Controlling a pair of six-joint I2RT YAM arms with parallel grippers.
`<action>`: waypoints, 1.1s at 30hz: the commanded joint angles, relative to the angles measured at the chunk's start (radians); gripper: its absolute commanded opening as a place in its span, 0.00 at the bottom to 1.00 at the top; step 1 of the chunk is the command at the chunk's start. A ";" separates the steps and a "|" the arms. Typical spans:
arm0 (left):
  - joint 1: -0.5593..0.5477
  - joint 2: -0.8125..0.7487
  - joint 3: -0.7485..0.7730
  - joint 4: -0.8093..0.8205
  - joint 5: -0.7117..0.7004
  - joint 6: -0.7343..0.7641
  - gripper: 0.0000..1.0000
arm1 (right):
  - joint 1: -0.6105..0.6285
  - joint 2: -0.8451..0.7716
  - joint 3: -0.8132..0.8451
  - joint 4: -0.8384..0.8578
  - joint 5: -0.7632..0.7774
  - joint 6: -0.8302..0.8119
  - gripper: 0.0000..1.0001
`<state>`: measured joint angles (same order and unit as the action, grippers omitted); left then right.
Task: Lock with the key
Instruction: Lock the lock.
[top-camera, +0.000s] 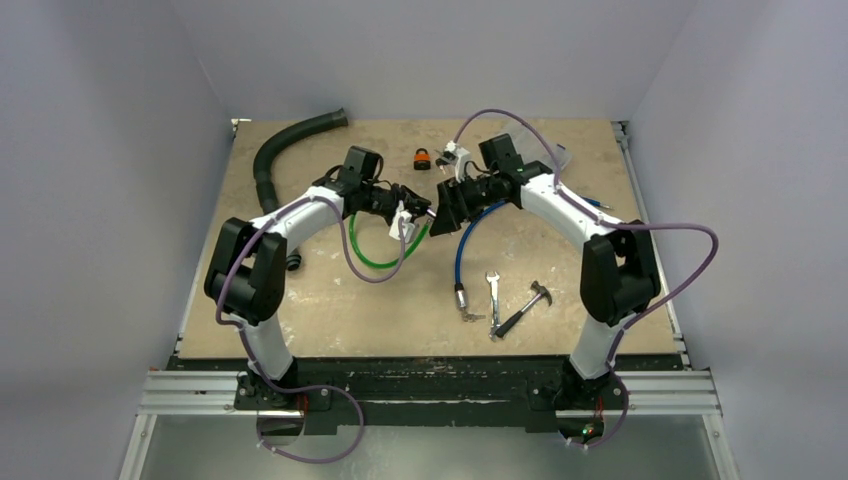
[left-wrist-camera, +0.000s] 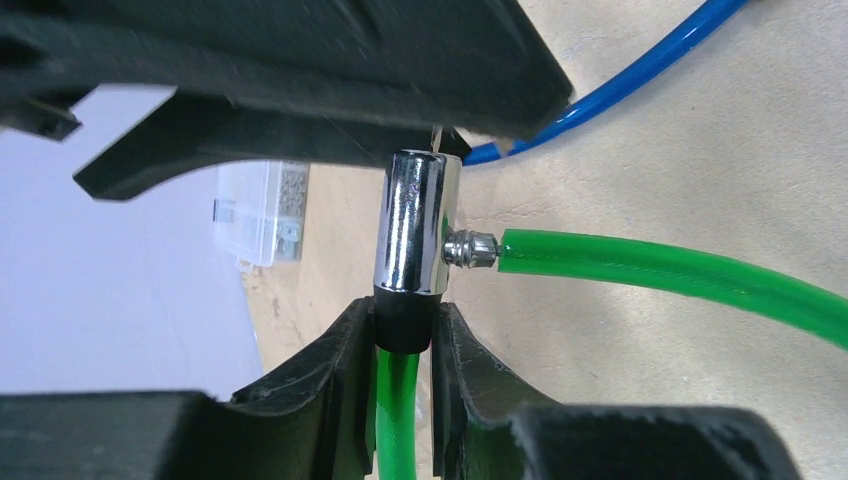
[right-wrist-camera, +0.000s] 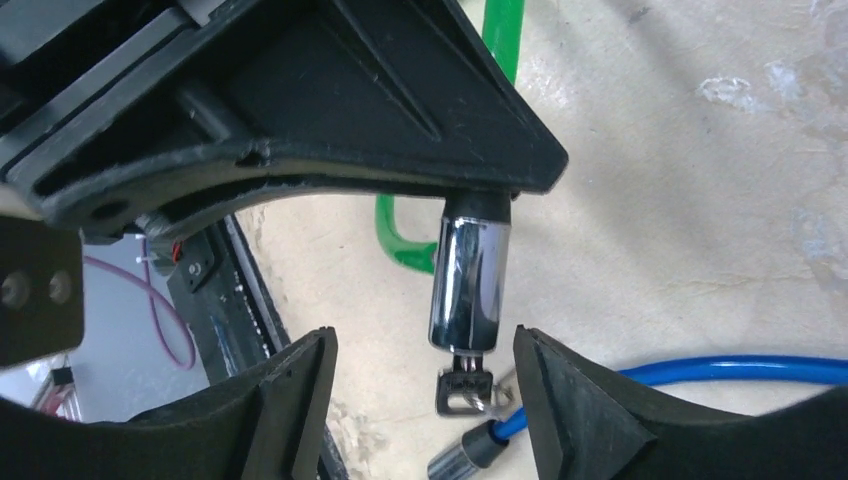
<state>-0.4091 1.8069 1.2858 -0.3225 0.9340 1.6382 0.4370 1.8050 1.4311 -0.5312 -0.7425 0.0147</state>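
The lock is a green cable (top-camera: 375, 255) with a chrome cylinder (left-wrist-camera: 418, 225). The cable's metal end (left-wrist-camera: 470, 248) sits in the cylinder's side. My left gripper (left-wrist-camera: 402, 335) is shut on the cylinder's black base and holds it above the table; it also shows in the top view (top-camera: 405, 215). A small black-headed key (right-wrist-camera: 462, 388) sticks out of the cylinder's (right-wrist-camera: 468, 280) free end. My right gripper (right-wrist-camera: 425, 390) is open, one finger on each side of the key and not touching it. In the top view it (top-camera: 440, 212) faces the left gripper.
A blue cable (top-camera: 460, 250) lies under the grippers, its end near the key (right-wrist-camera: 470, 460). An orange padlock (top-camera: 424, 159) and a black hose (top-camera: 285, 150) are at the back. A wrench (top-camera: 493, 290) and a hammer (top-camera: 525, 308) lie nearer. A clear box (left-wrist-camera: 262, 213) shows in the left wrist view.
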 joint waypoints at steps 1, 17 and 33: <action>-0.002 -0.043 -0.011 0.065 0.050 -0.010 0.00 | -0.060 -0.073 0.039 -0.100 -0.110 -0.062 0.76; 0.001 -0.115 -0.087 0.189 0.067 -0.028 0.00 | -0.122 0.009 0.017 -0.065 -0.339 0.076 0.74; 0.003 -0.131 -0.085 0.186 0.071 -0.031 0.00 | -0.139 0.068 0.015 -0.043 -0.391 0.085 0.56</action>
<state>-0.4084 1.7317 1.1961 -0.1799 0.9394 1.6058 0.3050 1.8908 1.4410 -0.5892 -1.0756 0.0975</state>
